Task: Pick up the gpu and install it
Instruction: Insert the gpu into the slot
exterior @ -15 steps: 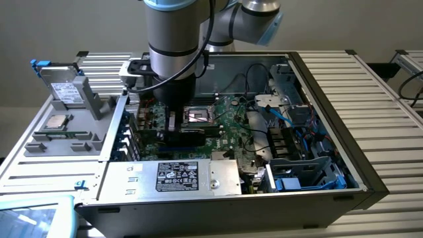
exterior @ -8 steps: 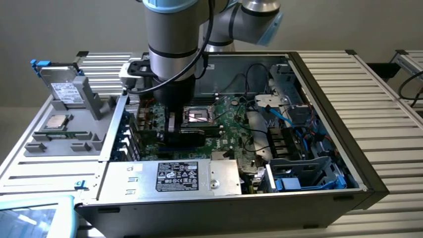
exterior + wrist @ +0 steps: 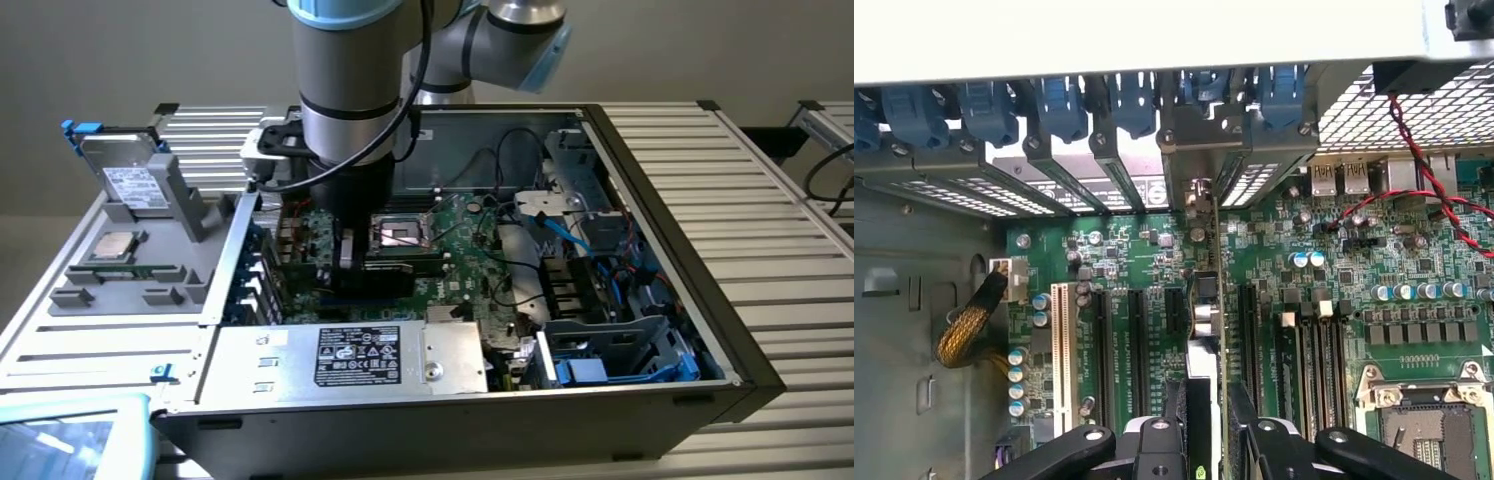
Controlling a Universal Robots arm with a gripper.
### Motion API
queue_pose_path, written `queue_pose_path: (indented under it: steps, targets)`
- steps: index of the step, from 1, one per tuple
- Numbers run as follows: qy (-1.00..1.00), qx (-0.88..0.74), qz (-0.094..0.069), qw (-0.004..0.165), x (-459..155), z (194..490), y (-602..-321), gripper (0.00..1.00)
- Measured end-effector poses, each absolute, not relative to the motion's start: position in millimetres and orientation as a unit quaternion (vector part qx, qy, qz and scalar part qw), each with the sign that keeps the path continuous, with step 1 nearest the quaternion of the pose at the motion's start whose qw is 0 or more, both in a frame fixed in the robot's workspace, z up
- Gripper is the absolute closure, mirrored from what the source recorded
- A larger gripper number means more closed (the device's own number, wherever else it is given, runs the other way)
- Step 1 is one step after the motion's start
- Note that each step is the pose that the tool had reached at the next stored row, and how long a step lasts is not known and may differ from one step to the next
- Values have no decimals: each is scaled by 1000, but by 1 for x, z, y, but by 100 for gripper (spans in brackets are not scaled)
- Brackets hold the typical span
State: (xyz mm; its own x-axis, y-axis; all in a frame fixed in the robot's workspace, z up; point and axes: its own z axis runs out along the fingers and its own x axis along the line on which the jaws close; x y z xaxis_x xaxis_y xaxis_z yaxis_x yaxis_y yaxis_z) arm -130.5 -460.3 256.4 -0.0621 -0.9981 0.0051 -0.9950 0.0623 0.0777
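A: Exterior view, quick. What do you have?
B: Your pincer [image 3: 350, 250] is down inside the open case [image 3: 441, 420]. It sits right over the motherboard [image 3: 461, 255], just beside the CPU socket [image 3: 400, 235]. You can't read the grip from this side.
A: Wrist view?
B: Here you can. The gpu [image 3: 1204, 300] stands edge-on between the fingers [image 3: 1172, 425], and the pincer is closed on both its faces, only as wide as the card. The card runs toward the rear of the case, with black expansion slots [image 3: 1136, 345] on either side of it. I can't tell if it's seated or just above the board.
A: What can go wrong for you?
B: My guess is that the edge misses its slot. If you press down slightly off line, the connector lands on the slot wall and the board flexes. The bracket end could also snag the rear frame under the blue latches [image 3: 1059, 105]. A thin card in a narrow grip may also tilt and jam one end first. The red-black wire [image 3: 1414, 190] is well apart, so low worry.
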Motion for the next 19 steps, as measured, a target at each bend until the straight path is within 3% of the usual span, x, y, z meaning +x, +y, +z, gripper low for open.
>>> queue_pose_path:
  steps: [19]
  targets:
    - [-728, 684, -27, 29, -131, 255, -459, 72]
